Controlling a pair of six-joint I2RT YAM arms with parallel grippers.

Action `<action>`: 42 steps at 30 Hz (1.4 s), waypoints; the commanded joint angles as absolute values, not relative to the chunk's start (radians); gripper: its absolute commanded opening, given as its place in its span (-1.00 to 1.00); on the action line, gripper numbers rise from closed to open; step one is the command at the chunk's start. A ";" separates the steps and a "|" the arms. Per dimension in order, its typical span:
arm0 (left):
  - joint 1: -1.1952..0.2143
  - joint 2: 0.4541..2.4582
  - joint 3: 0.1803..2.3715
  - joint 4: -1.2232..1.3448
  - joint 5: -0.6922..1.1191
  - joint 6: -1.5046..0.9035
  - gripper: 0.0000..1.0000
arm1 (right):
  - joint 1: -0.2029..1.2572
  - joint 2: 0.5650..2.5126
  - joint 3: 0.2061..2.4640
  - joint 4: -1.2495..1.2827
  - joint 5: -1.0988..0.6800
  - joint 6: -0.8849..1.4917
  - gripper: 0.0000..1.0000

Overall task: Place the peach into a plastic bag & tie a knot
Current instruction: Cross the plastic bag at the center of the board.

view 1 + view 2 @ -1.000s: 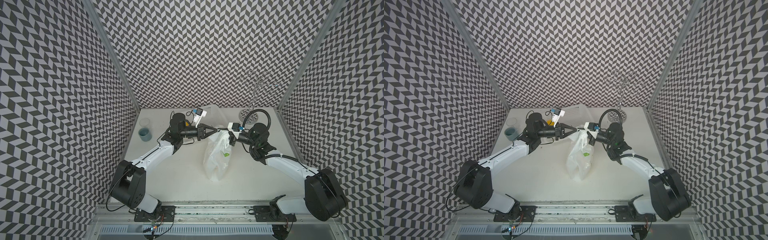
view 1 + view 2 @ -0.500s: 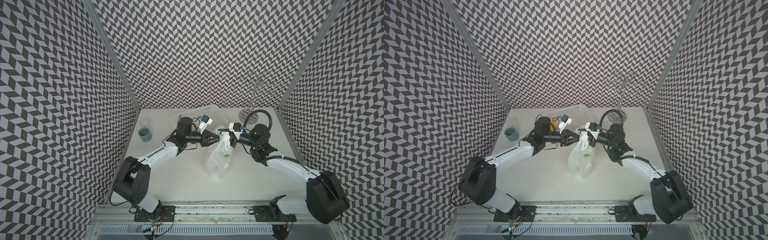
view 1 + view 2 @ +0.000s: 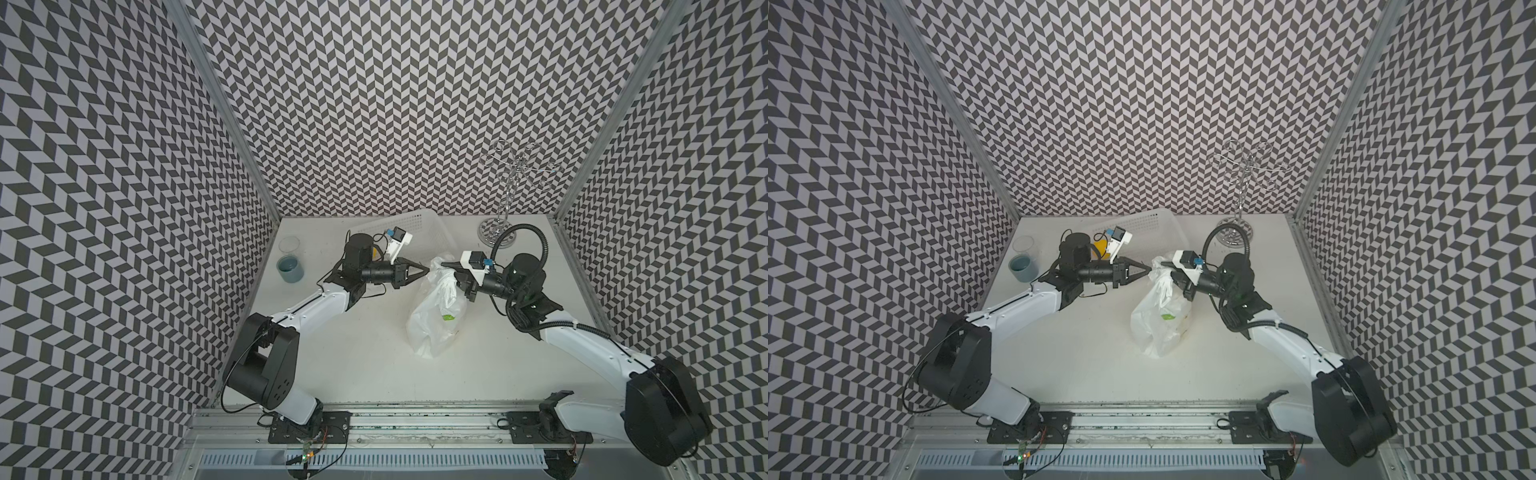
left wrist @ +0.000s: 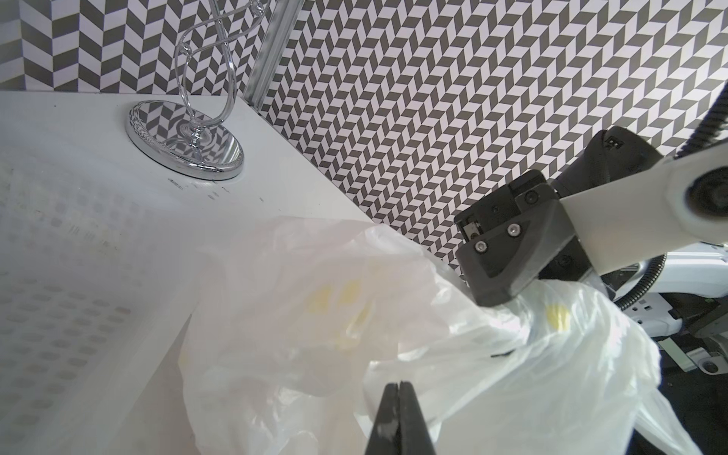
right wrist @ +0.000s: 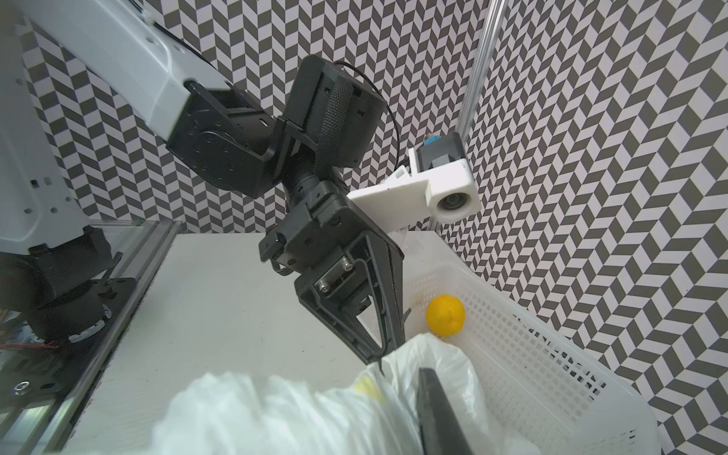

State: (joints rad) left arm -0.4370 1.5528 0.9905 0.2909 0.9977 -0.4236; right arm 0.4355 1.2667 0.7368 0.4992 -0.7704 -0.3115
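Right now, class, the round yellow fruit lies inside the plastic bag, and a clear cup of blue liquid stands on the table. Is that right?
Not quite: the round yellow fruit lies in the white perforated basket, outside the plastic bag, as the right wrist view shows. The clear cup of blue liquid does stand on the table.

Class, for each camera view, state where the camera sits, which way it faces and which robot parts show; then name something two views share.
Both top views: high above the front, looking down on the table; left arm and right arm whole, plastic bag between them.
Left wrist: on the left arm, looking past the shut left gripper toward the right gripper and metal stand.
Right wrist: on the right arm, looking across the bag at the left arm and basket.
Shared: both wrist views show the bag and basket.
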 commanded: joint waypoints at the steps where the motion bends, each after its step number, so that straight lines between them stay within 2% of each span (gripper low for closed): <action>1: -0.440 1.540 0.986 0.328 1.017 -0.433 -1.00 | 0.446 1.278 0.749 0.577 -0.873 -0.327 -0.60; 9: -0.513 1.544 0.991 0.372 1.055 -0.451 -1.00 | 0.508 1.356 0.858 0.504 -0.780 -0.370 -0.62; 12: -0.523 1.559 0.992 0.374 1.060 -0.451 -1.00 | 0.512 1.356 0.846 0.608 -0.765 -0.272 -0.65; 14: -0.530 1.572 0.991 0.373 1.065 -0.451 -1.00 | 0.524 1.359 0.835 0.695 -0.713 -0.178 -0.72; 18: -0.538 1.564 0.980 0.376 1.069 -0.454 -1.00 | 0.553 1.376 0.873 0.621 -0.584 -0.183 -0.96; 22: -0.534 1.544 0.984 0.317 1.068 -0.416 -1.00 | 0.555 1.363 0.841 0.645 -0.485 -0.210 -1.00; 26: -0.468 1.483 0.945 0.247 1.026 -0.379 -0.37 | 0.560 1.314 0.838 0.574 -0.425 -0.246 -1.00; 28: -0.411 1.439 0.911 0.260 1.024 -0.390 -0.16 | 0.560 1.290 0.838 0.515 -0.405 -0.256 -1.00; 32: -0.337 1.339 0.886 0.293 1.006 -0.376 0.11 | 0.560 1.262 0.813 0.463 -0.384 -0.257 -1.00; 35: -0.326 1.271 0.922 0.251 0.975 -0.307 0.47 | 0.560 1.243 0.795 0.464 -0.386 -0.240 -1.00; 36: -0.338 1.266 0.956 0.212 0.960 -0.276 0.62 | 0.560 1.239 0.801 0.448 -0.387 -0.236 -1.00; 38: -0.393 1.270 1.041 0.089 0.905 -0.167 0.76 | 0.561 1.236 0.817 0.413 -0.385 -0.232 -1.00; 40: -0.480 1.270 1.108 -0.042 0.781 -0.013 0.80 | 0.560 1.235 0.827 0.396 -0.385 -0.226 -1.00; 41: -0.529 1.266 1.124 -0.093 0.714 0.055 0.98 | 0.561 1.237 0.833 0.390 -0.385 -0.224 -1.00; 42: -0.565 1.266 1.130 -0.131 0.658 0.109 0.99 | 0.561 1.237 0.839 0.382 -0.384 -0.218 -1.00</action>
